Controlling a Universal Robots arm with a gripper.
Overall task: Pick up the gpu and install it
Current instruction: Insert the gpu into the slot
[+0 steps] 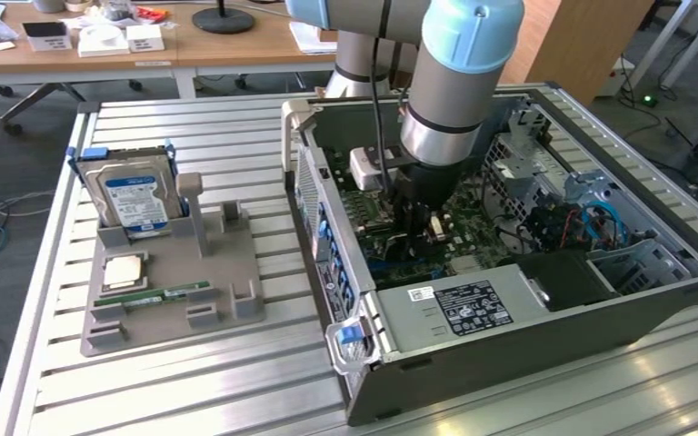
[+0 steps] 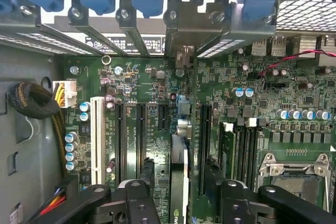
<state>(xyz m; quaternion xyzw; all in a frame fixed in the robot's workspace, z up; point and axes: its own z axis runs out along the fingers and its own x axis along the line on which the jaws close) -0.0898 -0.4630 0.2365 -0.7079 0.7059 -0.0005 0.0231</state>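
Claw (image 2: 180,177) released, standing clear either side of the gpu (image 2: 179,153), which stands edge-on in a motherboard (image 2: 252,119) slot inside the case (image 1: 531,336). We judge pickup and install essentially done, seating unconfirmed.

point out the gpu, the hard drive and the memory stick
gpu (image 2: 178,174): wrist view, on the edge facing the camera
hard drive (image 1: 134,195): exterior view, on its label
memory stick (image 1: 167,293): exterior view, on the middle of its green strip
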